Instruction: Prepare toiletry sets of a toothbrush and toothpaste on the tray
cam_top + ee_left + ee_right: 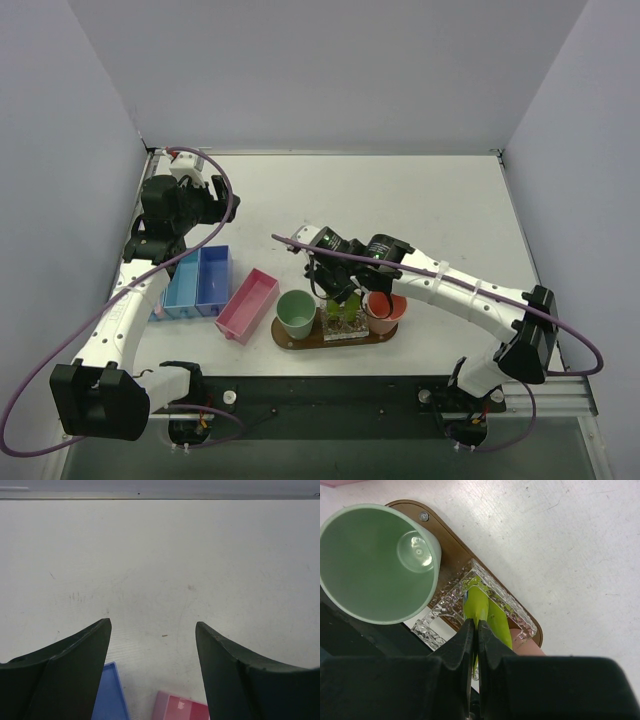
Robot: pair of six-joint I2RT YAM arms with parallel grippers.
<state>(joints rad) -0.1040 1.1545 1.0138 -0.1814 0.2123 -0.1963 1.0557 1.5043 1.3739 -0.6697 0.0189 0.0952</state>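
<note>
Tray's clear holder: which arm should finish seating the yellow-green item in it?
Right. The right pincer is shut on the yellow-green item, directly over the clear holder on the tray. The left pincer is open, holding nothing, over bare table beyond the blue bin.

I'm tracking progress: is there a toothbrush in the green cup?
No, the green cup on the tray shows only its bare inside and bottom.
</note>
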